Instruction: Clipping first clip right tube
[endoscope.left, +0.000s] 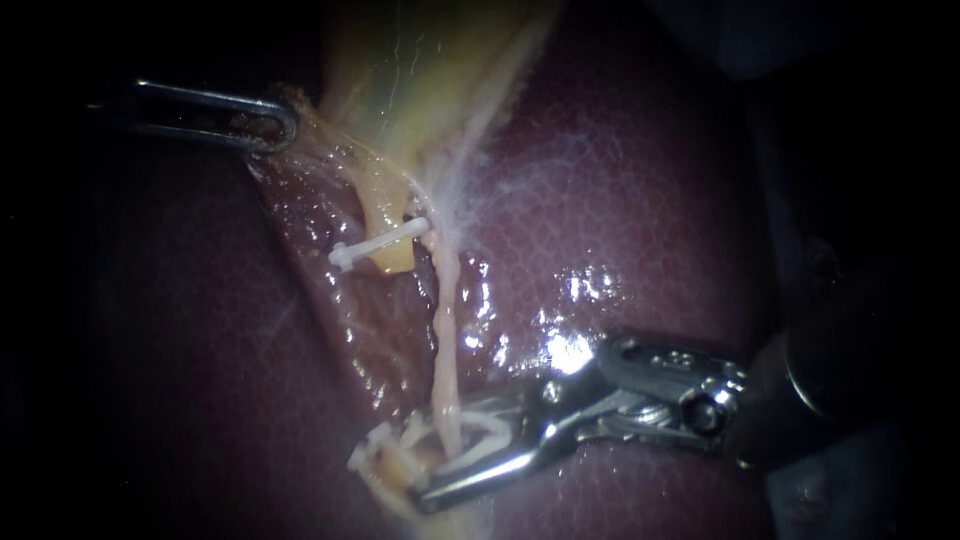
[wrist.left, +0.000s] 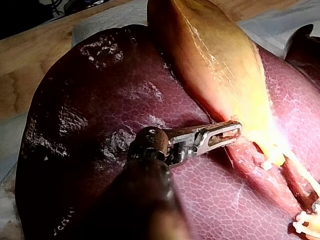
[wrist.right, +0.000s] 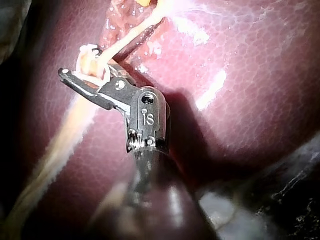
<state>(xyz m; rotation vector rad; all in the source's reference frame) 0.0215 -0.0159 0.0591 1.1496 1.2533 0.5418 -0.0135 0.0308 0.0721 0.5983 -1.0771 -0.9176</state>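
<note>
Carrying every other item, the dark red, glossy, wet liver fills the field. The yellow, translucent, sac-like gallbladder lies along its upper part. The slender steel left instrument appears to have its slotted jaws closed on the gallbladder at the neck, drawing it aside. The steel right instrument sits over the liver's lower part. Its jaws grip an open white plastic clip.

The right tube, a pale pink, thin, cord-like strand, runs from the neck down the liver's raw groove and passes between that clip's legs. Whether the clip has latched cannot be told. A second white clip crosses the short yellowish tube just beside it.

Handling judgement: the right tube is light, soft, slippery and easily torn. Take it squarely across its full width, without traction.
</note>
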